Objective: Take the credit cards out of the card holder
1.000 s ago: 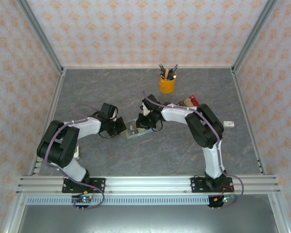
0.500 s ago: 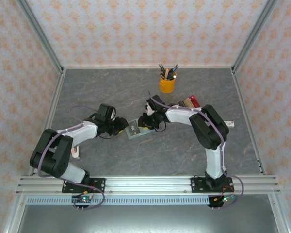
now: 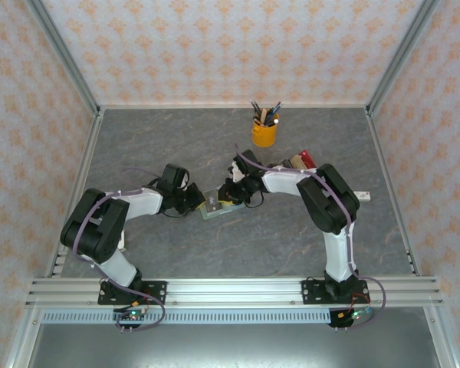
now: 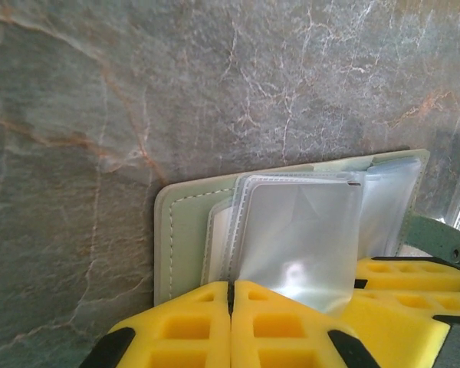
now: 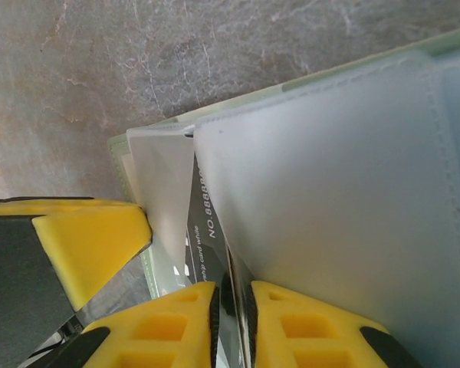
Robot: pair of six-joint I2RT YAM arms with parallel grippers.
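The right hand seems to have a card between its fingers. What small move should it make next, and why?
Probably close the right hand, slowly. Its fingers are partly open around the edge of a dark printed card that sits mostly inside a clear sleeve of the card holder. The left hand, shut, rests at the holder's edge and may steady it.

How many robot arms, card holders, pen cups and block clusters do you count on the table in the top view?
Robot arms: 2
Card holder: 1
Pen cup: 1
Block cluster: 1
Total: 5
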